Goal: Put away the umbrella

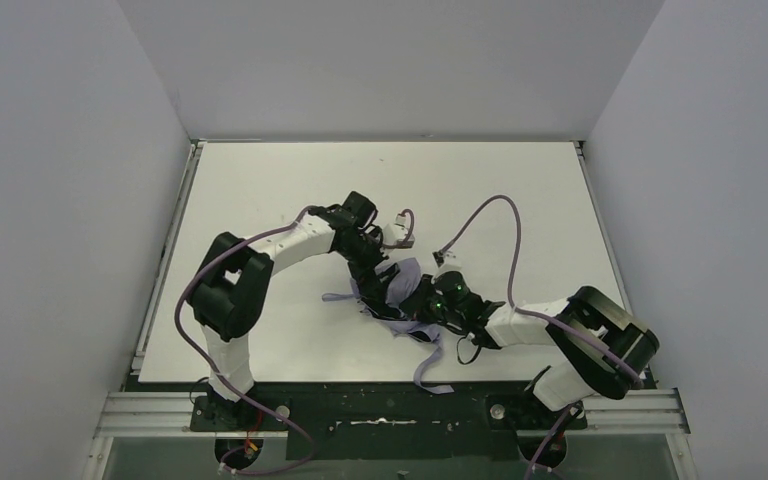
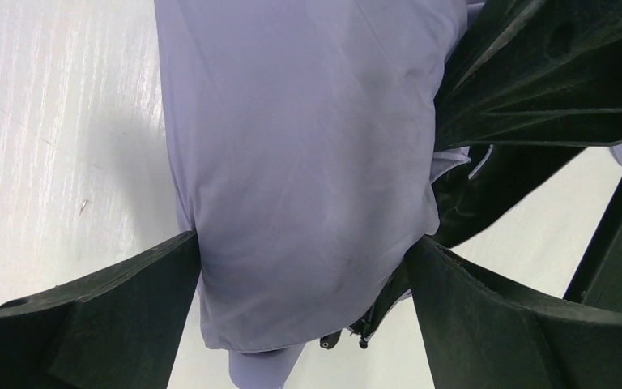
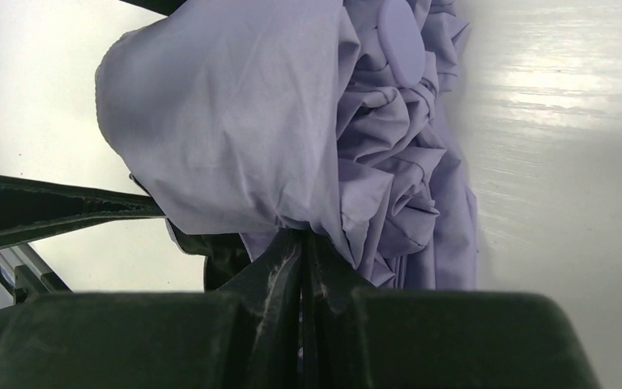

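The umbrella [image 1: 401, 283] lies folded on the white table [image 1: 260, 180] between my two grippers, a rumpled lavender bundle with black lining showing. My left gripper [image 1: 373, 262] reaches it from the upper left. In the left wrist view its fingers [image 2: 142, 296] stand wide apart and press both sides of the lavender canopy [image 2: 300, 162], and black rib tips [image 2: 362, 334] poke out below. My right gripper [image 1: 428, 300] comes from the lower right. In the right wrist view it [image 3: 304, 243] is shut, pinching a fold of the canopy [image 3: 235, 121]. The handle and shaft are hidden.
A lavender strap [image 1: 430, 368] trails from the umbrella over the table's front edge. Another fabric end [image 1: 338, 297] sticks out to the left. Grey walls close in the table on three sides. The metal rail [image 1: 140, 412] with the arm bases runs along the near edge.
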Controlling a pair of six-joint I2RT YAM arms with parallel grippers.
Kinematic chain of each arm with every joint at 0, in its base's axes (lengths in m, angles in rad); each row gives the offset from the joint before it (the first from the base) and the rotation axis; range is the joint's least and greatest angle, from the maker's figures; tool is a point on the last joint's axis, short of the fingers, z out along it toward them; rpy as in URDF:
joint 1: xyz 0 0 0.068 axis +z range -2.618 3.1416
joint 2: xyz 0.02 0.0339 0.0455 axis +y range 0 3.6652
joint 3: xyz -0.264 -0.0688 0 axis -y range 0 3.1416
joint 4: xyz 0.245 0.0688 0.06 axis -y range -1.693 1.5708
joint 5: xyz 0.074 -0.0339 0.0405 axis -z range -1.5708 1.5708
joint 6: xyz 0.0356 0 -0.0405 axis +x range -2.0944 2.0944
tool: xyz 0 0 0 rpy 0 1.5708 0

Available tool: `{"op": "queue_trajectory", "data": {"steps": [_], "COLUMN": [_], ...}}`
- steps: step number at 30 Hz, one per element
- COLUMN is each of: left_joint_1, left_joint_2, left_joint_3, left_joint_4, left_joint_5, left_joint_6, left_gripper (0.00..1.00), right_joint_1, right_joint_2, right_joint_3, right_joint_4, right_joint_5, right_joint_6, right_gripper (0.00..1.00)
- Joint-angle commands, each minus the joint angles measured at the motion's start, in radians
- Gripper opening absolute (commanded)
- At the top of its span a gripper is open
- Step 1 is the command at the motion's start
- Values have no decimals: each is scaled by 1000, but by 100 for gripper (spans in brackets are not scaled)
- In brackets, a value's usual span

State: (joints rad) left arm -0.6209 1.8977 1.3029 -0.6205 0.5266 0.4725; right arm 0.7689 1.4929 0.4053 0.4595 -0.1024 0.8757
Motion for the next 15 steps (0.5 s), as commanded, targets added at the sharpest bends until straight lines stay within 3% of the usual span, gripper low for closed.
{"op": "queue_trajectory", "data": {"steps": [1,11,15], "left_joint_1": [-16,-85,-94], "left_joint_2": [30,53,63], "left_joint_3": [8,-72,-72], "left_joint_4": [67,135,137], "left_joint_5": [2,-49,-57], "left_joint_6": [-34,-34,-29], "left_gripper": [94,92,76], "right_joint_1": [-14,-33,-40], "right_joint_2": [-16,-56,-73], "right_joint_3": [-42,-57,-62], "right_joint_4": [-136,-126,-128], "right_joint_5": [36,14,12], "right_joint_6": [-26,4,13], "right_gripper": [0,0,0]}}
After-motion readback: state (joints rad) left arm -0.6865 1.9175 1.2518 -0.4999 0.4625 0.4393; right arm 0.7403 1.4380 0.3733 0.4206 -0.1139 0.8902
